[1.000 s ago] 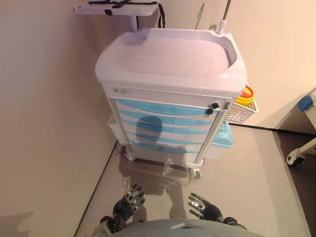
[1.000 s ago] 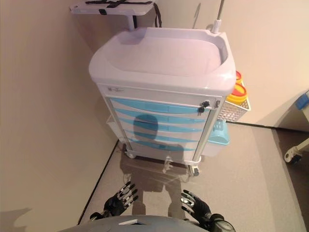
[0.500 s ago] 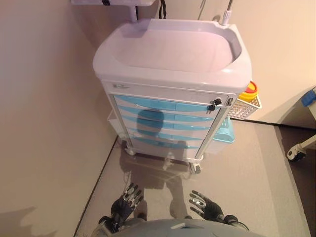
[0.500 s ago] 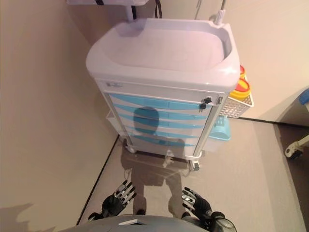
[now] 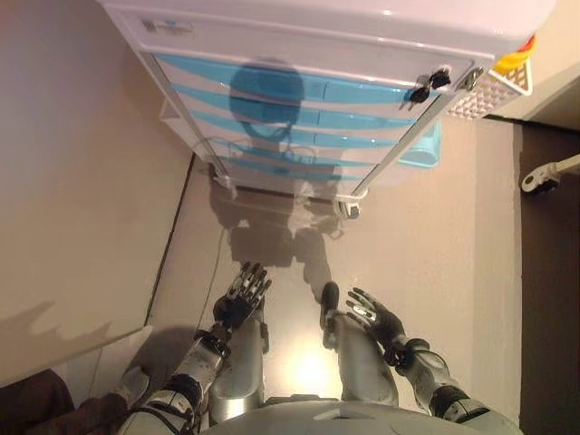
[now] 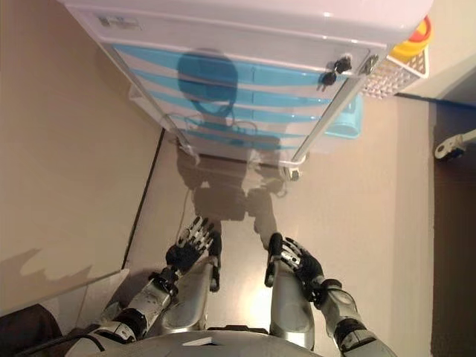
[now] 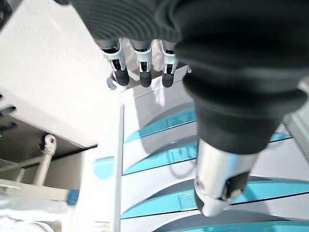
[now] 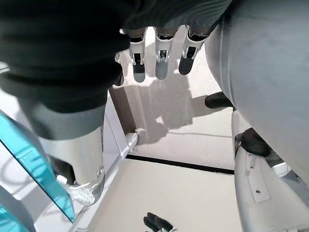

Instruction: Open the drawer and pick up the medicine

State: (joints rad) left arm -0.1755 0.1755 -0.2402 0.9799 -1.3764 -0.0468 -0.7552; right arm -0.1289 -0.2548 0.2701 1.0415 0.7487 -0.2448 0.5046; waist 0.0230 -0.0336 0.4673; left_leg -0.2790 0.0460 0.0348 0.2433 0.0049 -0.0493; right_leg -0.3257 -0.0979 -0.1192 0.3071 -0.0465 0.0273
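Ahead of both hands, well apart from them, the cart's [image 5: 299,82] blue drawers [image 5: 299,91] remain closed; medicine is not visible. Since 0.5 s ago the camera has tipped downward. Left hand [image 5: 240,299] and right hand [image 5: 376,317] still hang empty, fingers spread.

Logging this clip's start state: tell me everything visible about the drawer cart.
The drawer cart is white plastic by the look, with a stack of light-blue drawer fronts, all shut. A lock with keys sits at its upper right corner. It stands on castors beside a wall; a white mesh basket hangs on its right side. Neither hand touches it.
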